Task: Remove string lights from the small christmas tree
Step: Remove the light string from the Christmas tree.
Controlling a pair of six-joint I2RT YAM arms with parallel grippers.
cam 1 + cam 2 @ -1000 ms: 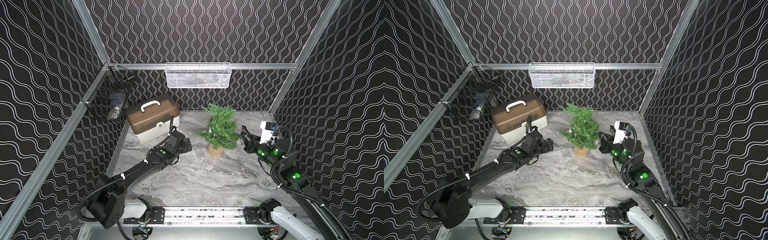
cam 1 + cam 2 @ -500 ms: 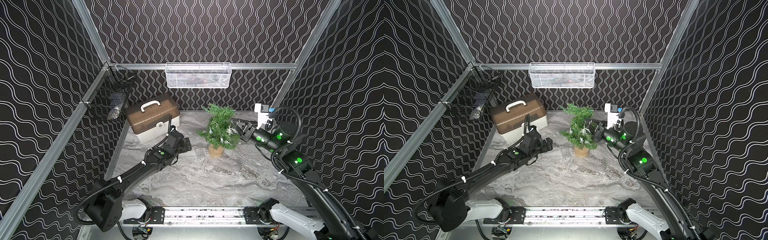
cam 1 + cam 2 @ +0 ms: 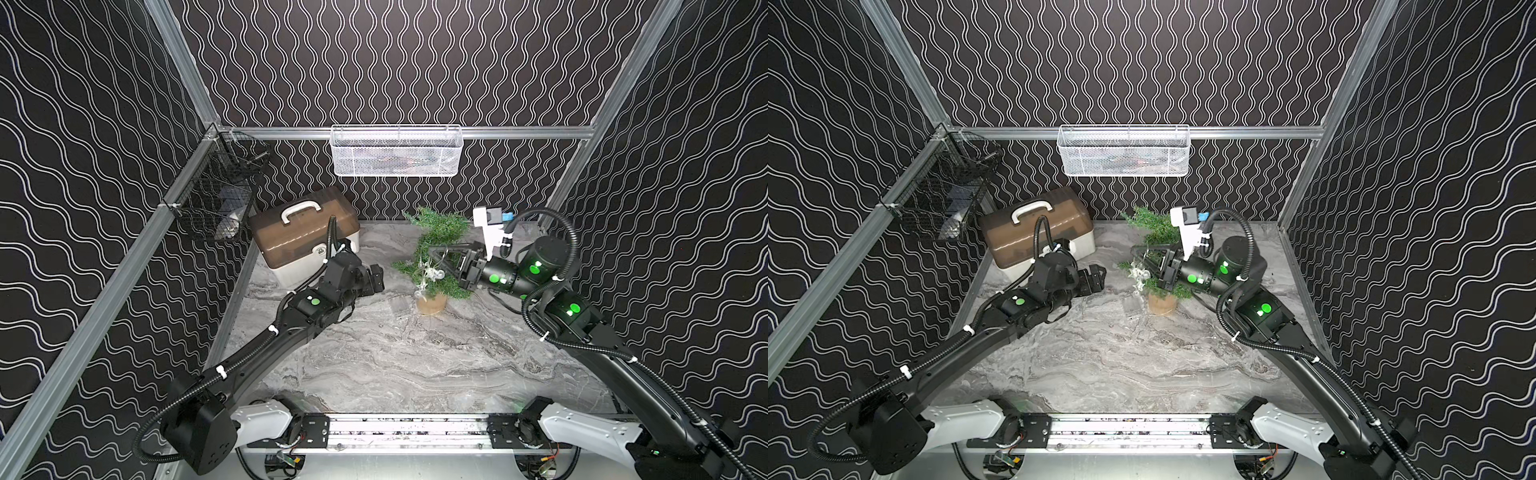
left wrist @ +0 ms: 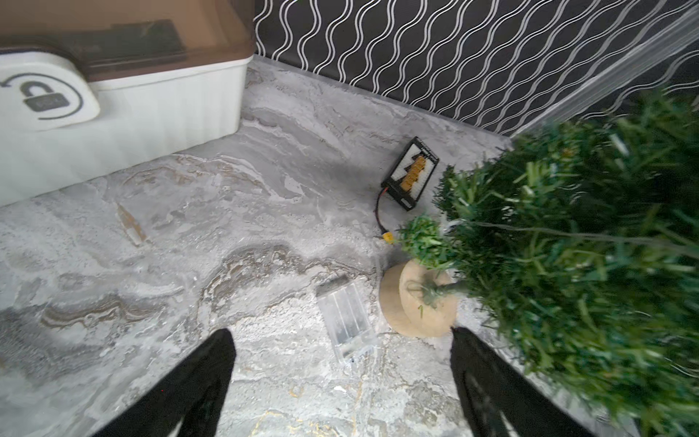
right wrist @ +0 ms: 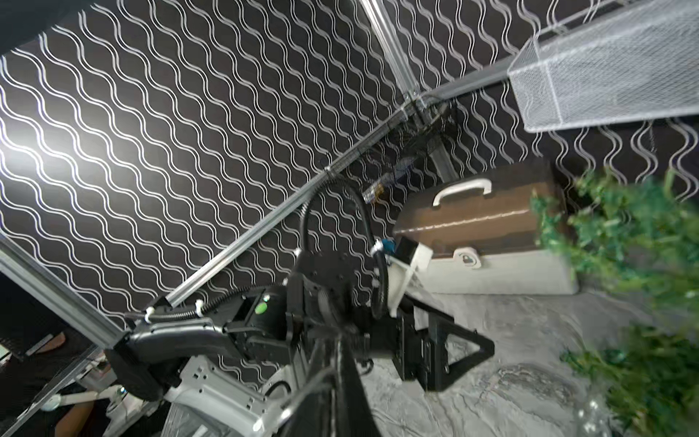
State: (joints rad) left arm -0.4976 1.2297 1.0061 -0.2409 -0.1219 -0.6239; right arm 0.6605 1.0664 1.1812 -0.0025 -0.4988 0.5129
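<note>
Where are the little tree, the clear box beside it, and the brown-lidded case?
small christmas tree (image 3: pixel 441 227): a top view, upper green branches.
clear box (image 4: pixel 346 318): left wrist view, ribbed top face.
case (image 3: pixel 291 243): a top view, brown lid.

No words can be read; a padlock sign (image 4: pixel 45 101) ringed by an arrow marks the storage box latch (image 4: pixel 22 68)

Both top views are sharp and evenly lit, and the marble table (image 3: pixel 395 365) looks pale and bright. In the right wrist view, glare whitens the patterned wall (image 5: pixel 22 151) and the small christmas tree (image 5: pixel 643 265) is blurred.
</note>
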